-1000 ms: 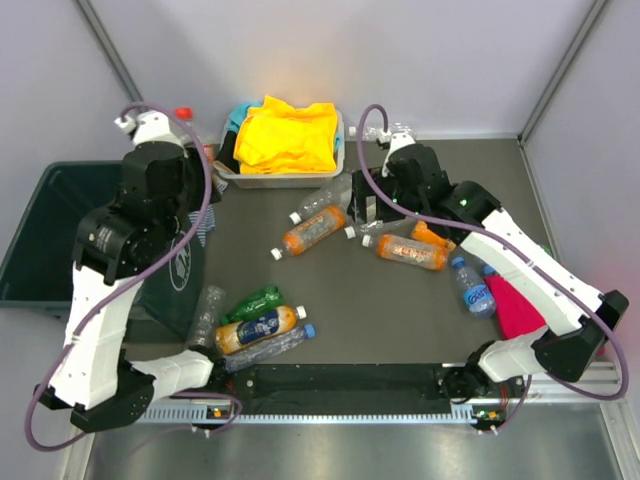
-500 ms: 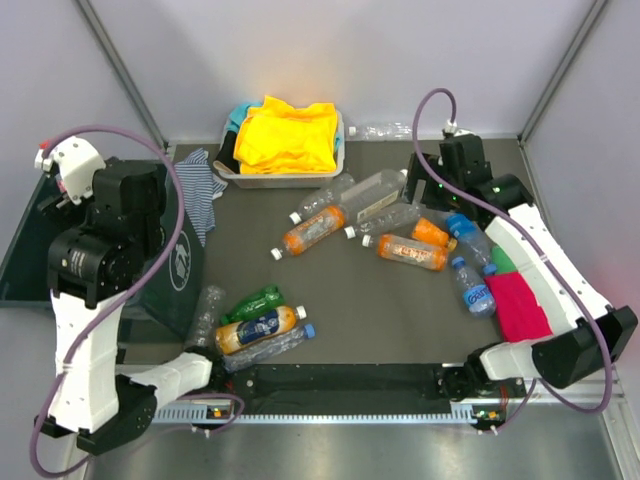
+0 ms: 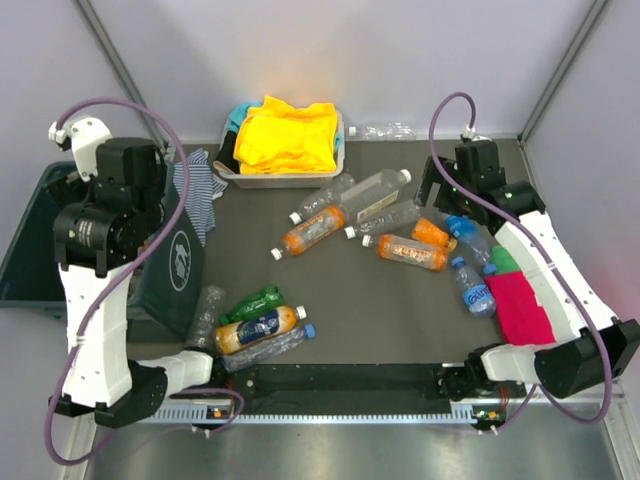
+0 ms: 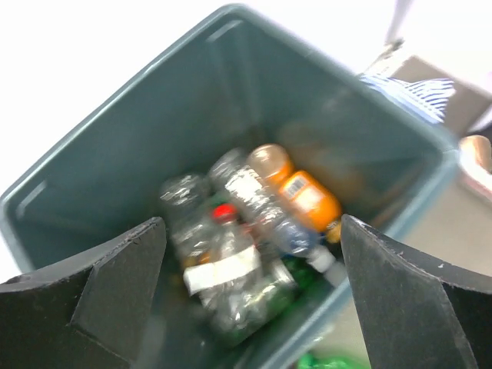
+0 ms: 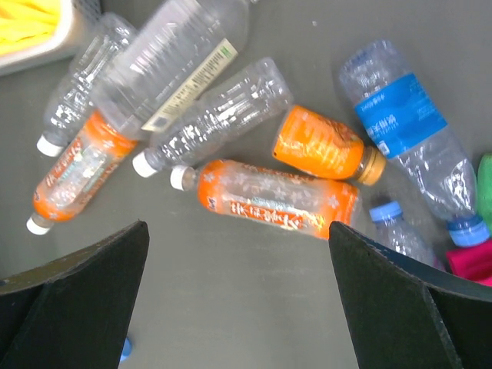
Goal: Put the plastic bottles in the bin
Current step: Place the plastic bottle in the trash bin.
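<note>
Yellow cloth tray [image 3: 276, 181] behind loose bottles [image 3: 313, 230]; left fingers [image 4: 100, 296], right fingers [image 5: 69, 296] wide apart, empty.

My worktop [image 3: 380, 310] is a dark grey matte slab, boxed in by plain pale grey walls [image 3: 400, 60] at the back and both sides, with metal struts [image 3: 108, 50] slanting up at the two back corners. A black slotted rail [image 3: 340, 378] runs along my near edge, with a brushed metal sheet [image 3: 350, 455] below it. The light is soft and even.
</note>
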{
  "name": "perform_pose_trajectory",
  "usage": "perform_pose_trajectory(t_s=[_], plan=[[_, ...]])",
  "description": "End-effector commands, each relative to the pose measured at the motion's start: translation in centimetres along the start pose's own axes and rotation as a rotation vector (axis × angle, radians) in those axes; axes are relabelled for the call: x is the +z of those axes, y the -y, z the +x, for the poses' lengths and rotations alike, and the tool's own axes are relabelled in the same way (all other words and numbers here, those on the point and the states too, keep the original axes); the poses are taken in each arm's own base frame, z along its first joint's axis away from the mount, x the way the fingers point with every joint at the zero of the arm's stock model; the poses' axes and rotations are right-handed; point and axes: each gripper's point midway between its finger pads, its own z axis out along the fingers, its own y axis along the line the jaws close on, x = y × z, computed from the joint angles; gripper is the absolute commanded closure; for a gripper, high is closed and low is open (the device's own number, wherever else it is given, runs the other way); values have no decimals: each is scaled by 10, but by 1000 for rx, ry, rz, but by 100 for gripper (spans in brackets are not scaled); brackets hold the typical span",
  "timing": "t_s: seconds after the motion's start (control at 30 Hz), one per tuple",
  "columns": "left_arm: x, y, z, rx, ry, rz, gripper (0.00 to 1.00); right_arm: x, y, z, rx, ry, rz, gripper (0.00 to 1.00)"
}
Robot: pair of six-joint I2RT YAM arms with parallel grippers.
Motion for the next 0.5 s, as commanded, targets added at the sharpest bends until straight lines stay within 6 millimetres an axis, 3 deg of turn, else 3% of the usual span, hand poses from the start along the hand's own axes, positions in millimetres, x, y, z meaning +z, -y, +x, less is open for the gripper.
perform_pose_trajectory(t_s=[0.0, 0.23, 0.47], plan=[[-13, 30, -24, -50, 13, 203, 1, 3, 2, -4, 45, 11, -14, 1], [-37, 99, -55, -92, 51, 569, 1, 31, 17, 7, 96, -62, 41, 1], [-57, 160, -67, -71, 82, 801, 1, 72, 35, 29, 154, -175, 136, 1]])
